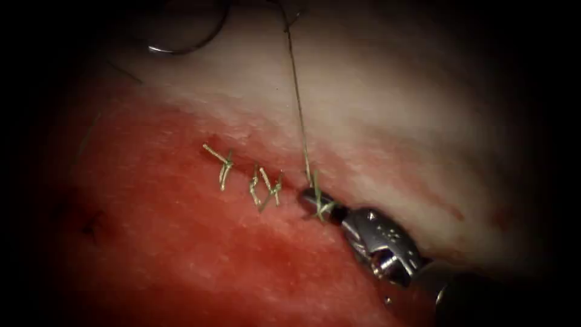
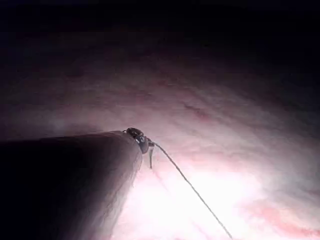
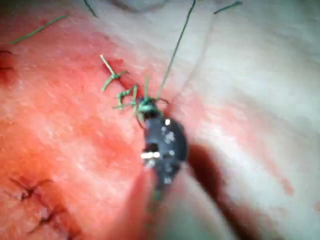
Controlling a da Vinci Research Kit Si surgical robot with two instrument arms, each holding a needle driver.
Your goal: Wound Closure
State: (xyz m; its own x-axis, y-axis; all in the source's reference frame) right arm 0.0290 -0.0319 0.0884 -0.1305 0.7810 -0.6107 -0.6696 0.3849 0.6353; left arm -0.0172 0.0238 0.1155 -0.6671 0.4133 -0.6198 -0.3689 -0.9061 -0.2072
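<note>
The right tool [image 1: 318, 203] enters from four o'clock, its jaws closed on the thread [image 1: 298, 103] at the newest knot [image 1: 321, 209] on the cut. Toward ten o'clock lie earlier stitches [image 1: 251, 178]. Farthest, at eleven o'clock, the needle [image 1: 193, 36] hangs above pale tissue [image 1: 375, 103]. The left tool's [image 2: 142, 142] jaws: cannot tell.

Darkness all around the edges, nothing of a room to make out. Bright light pooled at the centre, fading outward.

Dark vignette rings the endoscope view (wrist views blurred, strongly lit).
</note>
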